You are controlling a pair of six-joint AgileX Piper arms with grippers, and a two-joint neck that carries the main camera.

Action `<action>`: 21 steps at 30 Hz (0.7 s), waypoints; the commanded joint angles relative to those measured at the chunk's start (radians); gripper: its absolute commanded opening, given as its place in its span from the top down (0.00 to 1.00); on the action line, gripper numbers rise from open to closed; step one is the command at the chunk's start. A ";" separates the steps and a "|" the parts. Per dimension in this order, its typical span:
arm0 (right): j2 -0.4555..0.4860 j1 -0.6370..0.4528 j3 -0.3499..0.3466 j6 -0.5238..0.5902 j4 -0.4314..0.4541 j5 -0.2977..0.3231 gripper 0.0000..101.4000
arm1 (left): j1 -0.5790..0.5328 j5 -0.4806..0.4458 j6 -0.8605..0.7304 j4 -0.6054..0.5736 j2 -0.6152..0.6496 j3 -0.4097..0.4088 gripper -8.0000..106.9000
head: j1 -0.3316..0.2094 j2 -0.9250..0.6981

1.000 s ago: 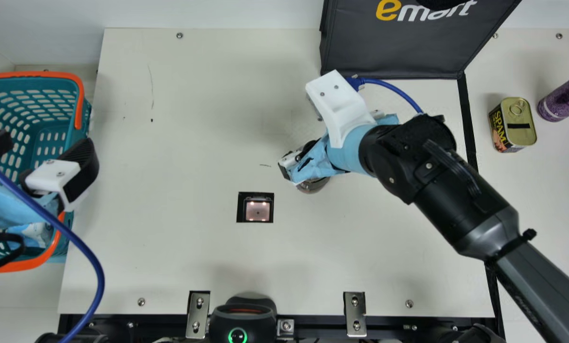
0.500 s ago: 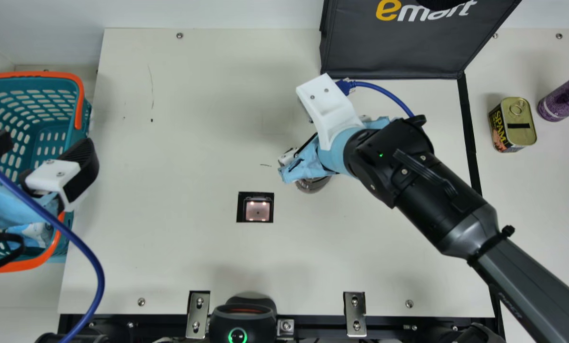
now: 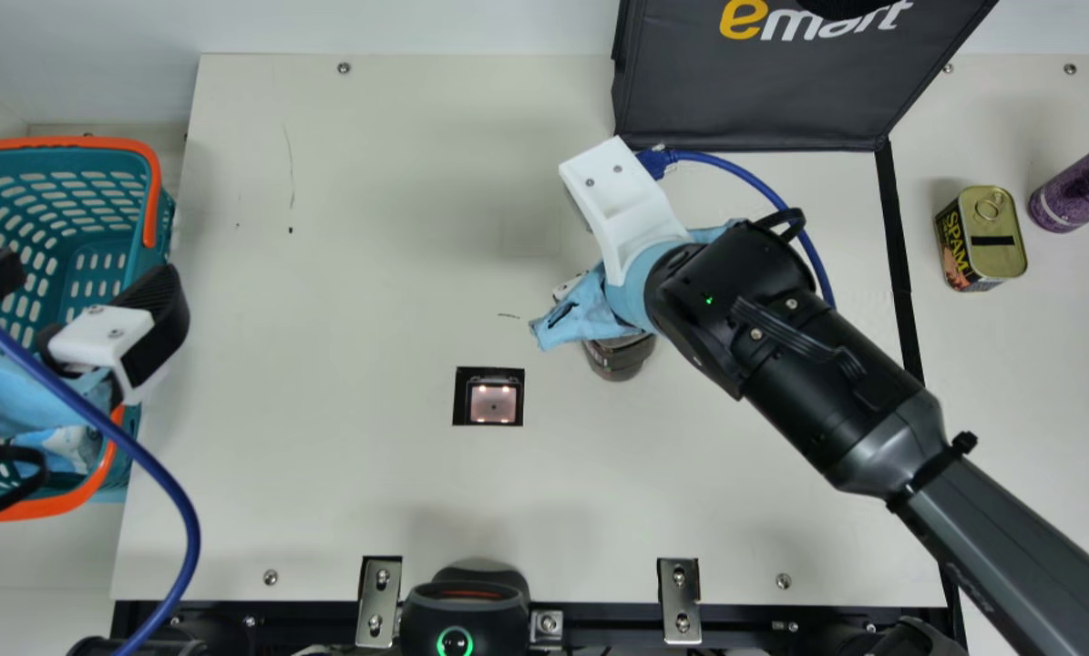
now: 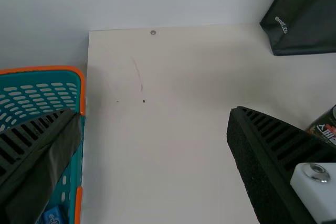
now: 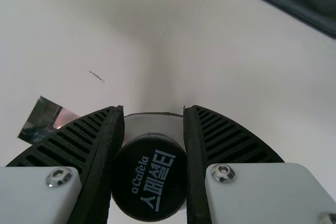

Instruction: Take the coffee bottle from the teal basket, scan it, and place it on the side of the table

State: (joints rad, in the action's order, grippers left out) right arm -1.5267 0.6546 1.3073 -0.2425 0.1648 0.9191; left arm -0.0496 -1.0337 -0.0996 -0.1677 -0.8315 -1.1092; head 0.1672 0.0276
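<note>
"Bottle (image 3: 619,360) first: where do you have it?"

"Over the table (image 3: 325,492), just right of the middle, under the right gripper (image 3: 590,312). I see its dark lower end, near side out."

"And that claw, is it holding on?"

"Yes, clamped. In the right wrist view its ribbed fingers (image 5: 231,140) sit on either side of the bottle, with the black cap (image 5: 149,177) between them, facing the camera. Whether the base touches the table, I can't tell."

"How does it lie against the window (image 3: 493,401)?"

"To the right of it and a little to the far side — near it, but apart. The window is lit pink in its black frame."

"What about the left gripper (image 3: 84,282)?"

"Over the teal basket (image 3: 150,196) at the left, its fingers (image 4: 273,140) wide apart, with nothing between them. A blue and white packet (image 3: 68,448) lies in the near part of the basket."

"And the rest?"

"A dark bag (image 3: 754,100) stands at the far side, right of the middle. Well to the right, beyond the black tape (image 3: 899,264), there's a tin (image 3: 995,239), and right of that a purple can (image 3: 1082,187). At the near edge sits a black device (image 3: 465,606) with a green ring glowing."
</note>
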 commanded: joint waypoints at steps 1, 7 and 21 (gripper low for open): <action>0.005 0.000 0.016 -0.003 0.006 -0.001 1.00 | 0.000 0.000 0.000 0.000 0.000 0.000 0.15 | -0.029 0.000; 0.013 0.003 0.061 -0.009 0.017 0.031 1.00 | 0.000 0.000 0.000 0.000 0.000 0.000 0.15 | -0.029 0.000; 0.023 -0.011 0.123 -0.014 0.022 0.070 1.00 | 0.000 0.000 0.000 0.000 0.000 0.000 0.15 | -0.029 0.186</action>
State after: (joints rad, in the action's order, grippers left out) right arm -1.5063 0.6483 1.4305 -0.2550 0.1882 0.9928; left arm -0.0496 -1.0337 -0.0996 -0.1677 -0.8315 -1.1092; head 0.1672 0.1488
